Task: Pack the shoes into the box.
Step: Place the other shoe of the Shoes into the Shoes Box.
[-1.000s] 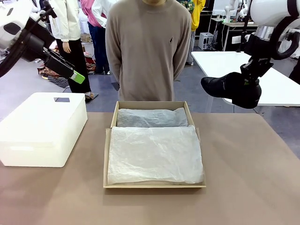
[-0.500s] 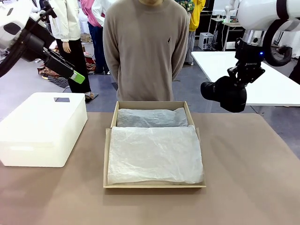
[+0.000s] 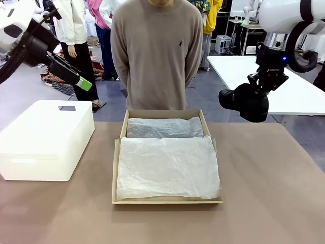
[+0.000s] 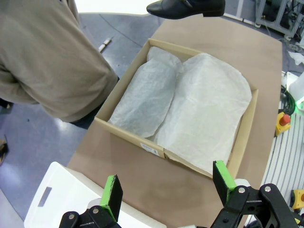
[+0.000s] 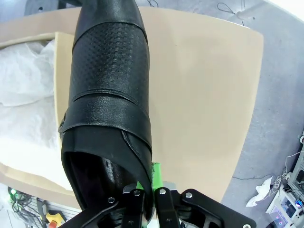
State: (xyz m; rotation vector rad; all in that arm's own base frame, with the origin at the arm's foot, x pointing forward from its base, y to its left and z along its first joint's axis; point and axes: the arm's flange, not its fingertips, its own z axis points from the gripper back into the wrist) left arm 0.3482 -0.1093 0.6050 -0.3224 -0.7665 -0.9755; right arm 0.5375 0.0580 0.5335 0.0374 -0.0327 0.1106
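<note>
Front view: your right gripper point(image 3: 263, 87) clamps one shoe point(image 3: 242, 101) aloft.
Box point(image 3: 167, 201): no shoe packed yet.
Left gripper point(image 4: 168, 183): spread, empty.

Looked across a brown tabletop point(image 3: 274, 203) onto a smooth grey-blue floor point(image 3: 213, 99). Had 1 white table point(image 3: 302, 99) at back right, 1 low white cabinet point(image 3: 222, 44) farther off behind it, and patterned cloth point(image 3: 53, 79) spread on the floor at back left. Was lit brightly and evenly.
</note>
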